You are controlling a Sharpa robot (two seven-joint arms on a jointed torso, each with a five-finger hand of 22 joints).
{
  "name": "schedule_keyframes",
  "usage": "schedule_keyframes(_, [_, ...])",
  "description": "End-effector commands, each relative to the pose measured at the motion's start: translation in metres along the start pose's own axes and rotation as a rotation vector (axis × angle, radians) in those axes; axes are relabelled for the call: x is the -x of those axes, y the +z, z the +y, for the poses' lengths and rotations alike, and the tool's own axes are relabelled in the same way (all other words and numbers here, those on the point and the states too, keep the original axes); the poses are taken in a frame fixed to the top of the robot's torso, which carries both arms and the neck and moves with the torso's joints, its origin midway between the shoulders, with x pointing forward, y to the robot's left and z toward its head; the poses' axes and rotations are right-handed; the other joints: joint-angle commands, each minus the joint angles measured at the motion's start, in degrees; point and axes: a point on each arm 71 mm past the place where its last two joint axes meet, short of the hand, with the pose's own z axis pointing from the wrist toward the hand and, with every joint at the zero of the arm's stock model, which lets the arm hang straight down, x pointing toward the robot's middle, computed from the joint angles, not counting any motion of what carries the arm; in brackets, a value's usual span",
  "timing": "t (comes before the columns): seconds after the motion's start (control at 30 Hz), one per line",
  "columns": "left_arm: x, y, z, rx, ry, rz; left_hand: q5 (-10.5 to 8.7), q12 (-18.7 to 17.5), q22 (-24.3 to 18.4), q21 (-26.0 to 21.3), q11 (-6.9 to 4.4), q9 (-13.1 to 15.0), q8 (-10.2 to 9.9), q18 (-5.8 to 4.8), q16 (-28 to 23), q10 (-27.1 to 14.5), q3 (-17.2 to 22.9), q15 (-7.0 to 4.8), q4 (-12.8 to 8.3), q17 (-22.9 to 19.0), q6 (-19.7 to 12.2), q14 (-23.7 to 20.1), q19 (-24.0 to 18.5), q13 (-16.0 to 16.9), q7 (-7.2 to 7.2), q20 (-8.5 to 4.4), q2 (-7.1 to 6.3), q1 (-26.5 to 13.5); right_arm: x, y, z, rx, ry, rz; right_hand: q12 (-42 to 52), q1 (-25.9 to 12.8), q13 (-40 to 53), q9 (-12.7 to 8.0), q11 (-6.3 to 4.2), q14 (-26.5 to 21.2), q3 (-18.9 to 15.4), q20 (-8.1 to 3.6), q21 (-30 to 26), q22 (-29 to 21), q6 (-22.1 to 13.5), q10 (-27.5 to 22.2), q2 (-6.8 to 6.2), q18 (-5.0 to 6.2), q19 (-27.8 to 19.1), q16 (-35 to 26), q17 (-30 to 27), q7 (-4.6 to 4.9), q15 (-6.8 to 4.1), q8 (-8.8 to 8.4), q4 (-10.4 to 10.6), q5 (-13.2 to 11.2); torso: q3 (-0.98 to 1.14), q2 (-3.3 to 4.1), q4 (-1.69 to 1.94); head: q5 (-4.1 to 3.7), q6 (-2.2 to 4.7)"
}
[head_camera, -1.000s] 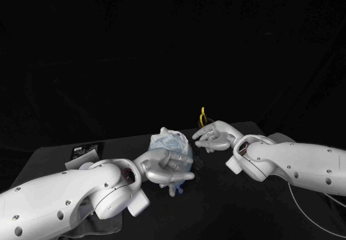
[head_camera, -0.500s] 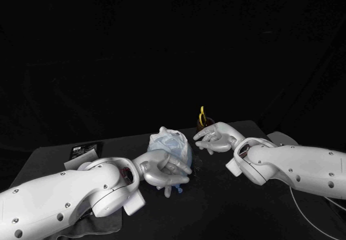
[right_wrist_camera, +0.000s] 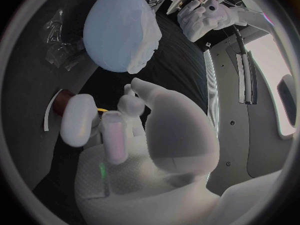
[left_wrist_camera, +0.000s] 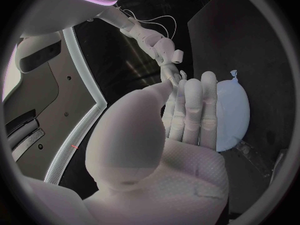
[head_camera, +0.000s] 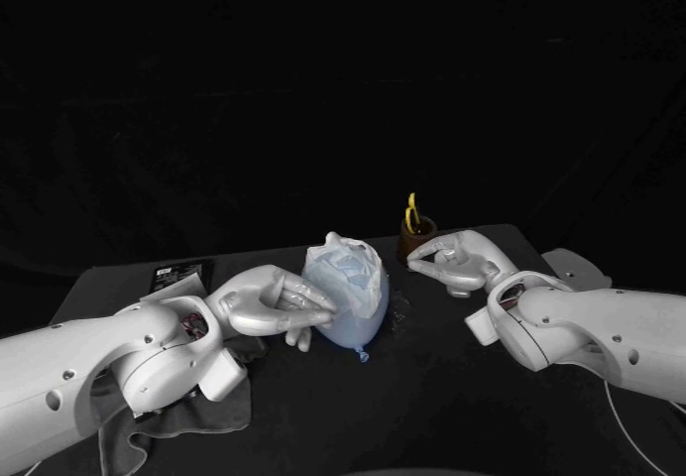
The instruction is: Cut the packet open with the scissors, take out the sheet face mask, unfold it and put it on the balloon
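Nearest on the black table, a grey cloth lies crumpled under the left forearm. Just beyond it the left hand reaches in from the side; its fingers are stretched out straight and close together, held clear of the side of the balloon rather than wrapped round it, the thumb lying alongside them. The pale blue balloon stands at the middle of the table with its knot pointing down toward the robot. The white sheet face mask is draped over its far, upper end, rumpled and bunched rather than smooth. A scrap of clear crumpled film lies on the table just beside the balloon. Farther back the right hand hangs apart from the balloon, its fingers curled in toward the thumb with nothing visible between them. Just beside that hand stands a brown cup with the yellow-handled scissors upright in it. At the far left edge lies a flat dark-labelled card, well apart from the balloon.
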Motion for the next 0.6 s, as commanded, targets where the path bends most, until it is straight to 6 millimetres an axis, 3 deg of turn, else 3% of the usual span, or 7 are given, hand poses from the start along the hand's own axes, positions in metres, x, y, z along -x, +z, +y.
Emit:
schedule_keyframes(0.03, [0.004, -0.009, 0.003, -0.044, -0.077, -0.018, 0.17, 1.3, -0.5, -0.6, -0.37, 0.0, 0.3, 0.85, 0.8, 0.9, -1.1, -0.56, 0.4, 0.4, 0.0, 0.6, 0.7, 0.8, -0.49, -0.31, -0.47, -1.5, -0.008, -0.013, -0.006, -0.025, 0.038, -0.019, 5.0, -0.8, 6.1, 0.2, -0.01, 5.5, -0.6, -0.17, 1.8, 10.1, 0.0, 2.3, -0.04, -0.65, 0.9, 0.8, 13.0, -0.45, -0.49, 0.69, 0.5, 0.3, -0.02, 0.03, -0.13, 0.55, -1.63])
schedule_keyframes(0.1, [0.011, -0.016, 0.011, -0.021, -0.085, -0.091, 0.15, 2.8, -1.0, -0.9, -0.56, 0.1, 0.8, 0.83, 1.7, 1.0, -2.2, -0.72, 1.0, 1.2, 0.0, 1.6, 1.7, 1.9, -0.67, -0.48, -0.89, -2.8, -0.016, -0.022, -0.012, -0.045, 0.049, -0.003, 8.3, -1.1, 10.2, 0.4, -0.2, 6.0, -0.9, -0.28, 3.3, 10.5, 0.3, 4.1, 0.07, -0.93, 1.6, 1.3, 14.8, -0.72, -0.64, 1.38, 1.0, 0.4, -0.05, 0.04, -0.13, 0.6, -2.27])
schedule_keyframes(0.2, [0.017, -0.022, 0.021, 0.007, -0.102, -0.196, 0.18, 6.3, -1.5, -1.1, -0.79, 0.5, 1.8, 0.8, 4.8, 0.4, -4.0, -0.98, 1.6, 7.7, -1.0, 4.9, 3.6, 4.2, -0.85, -0.8, -1.19, -3.9, -0.025, -0.03, -0.018, -0.065, 0.06, 0.014, 10.5, -1.3, 13.1, 0.6, -0.31, 6.0, -1.2, -0.39, 4.4, 10.8, 0.4, 5.3, 0.05, -1.15, 2.1, 1.4, 15.1, -0.86, -0.74, 1.74, 1.3, 0.4, 0.0, 0.0, -0.15, 0.85, -2.75])
schedule_keyframes(0.33, [0.023, -0.028, 0.034, 0.052, -0.125, -0.364, 0.42, 15.0, -1.9, -0.8, -1.27, 1.6, 4.1, 0.79, 9.3, -2.6, -6.3, -1.27, 2.5, 19.3, -3.4, 9.8, 6.6, 10.1, -0.82, -1.32, -1.0, -4.0, -0.035, -0.038, -0.022, -0.079, 0.071, 0.022, 13.0, -1.6, 16.2, 0.7, -0.29, 6.0, -1.7, -0.43, 5.7, 11.2, 0.2, 6.8, -0.08, -1.4, 2.6, 1.4, 15.1, -0.83, -0.74, 1.88, 1.8, 0.4, 0.0, 0.14, -0.06, 1.11, -3.0])
schedule_keyframes(0.4, [0.024, -0.03, 0.04, 0.08, -0.136, -0.438, 0.05, 21.0, -1.7, -0.2, -1.24, 2.4, 6.0, 0.74, 10.7, -5.8, -7.4, -1.28, 3.1, 23.0, -5.4, 11.3, 7.5, 14.2, -0.66, -1.41, -0.68, -3.7, -0.04, -0.041, -0.021, -0.078, 0.077, 0.02, 13.8, -2.1, 17.3, 0.6, -0.19, 6.0, -2.2, -0.4, 6.2, 11.3, 0.0, 7.2, -0.36, -1.5, 2.8, 1.4, 15.1, -0.72, -0.65, 1.87, 2.2, 0.1, 0.05, 0.2, -0.1, 1.15, -3.17])
schedule_keyframes(0.5, [0.023, -0.03, 0.045, 0.118, -0.144, -0.5, 0.19, 26.0, -1.5, 0.3, -1.04, 3.2, 8.0, 0.76, 11.4, -8.3, -8.2, -1.38, 4.2, 25.8, -6.8, 12.4, 8.0, 17.5, -0.94, -1.5, -0.6, -3.4, -0.045, -0.042, -0.019, -0.067, 0.082, 0.014, 14.1, -2.7, 17.7, 0.6, -0.05, 6.0, -2.9, -0.33, 6.5, 11.3, -0.3, 7.4, -0.76, -1.54, 2.8, 1.4, 15.1, -0.58, -0.54, 1.82, 2.7, -0.5, -0.01, 0.25, -0.12, 1.27, -3.18])
schedule_keyframes(0.6, [0.021, -0.029, 0.049, 0.158, -0.152, -0.531, 0.17, 28.1, -1.5, 0.5, -1.03, 3.6, 9.1, 0.76, 11.6, -9.4, -8.7, -1.4, 5.1, 26.7, -7.6, 12.9, 8.2, 18.8, -0.95, -1.54, -0.65, -3.3, -0.048, -0.043, -0.015, -0.049, 0.083, 0.001, 14.3, -2.9, 18.0, 0.6, 0.04, 6.0, -3.3, -0.28, 6.5, 11.3, -0.5, 7.5, -0.96, -1.55, 2.9, 1.4, 15.1, -0.49, -0.47, 1.75, 3.0, -0.6, -0.01, 0.32, -0.14, 1.32, -3.17])
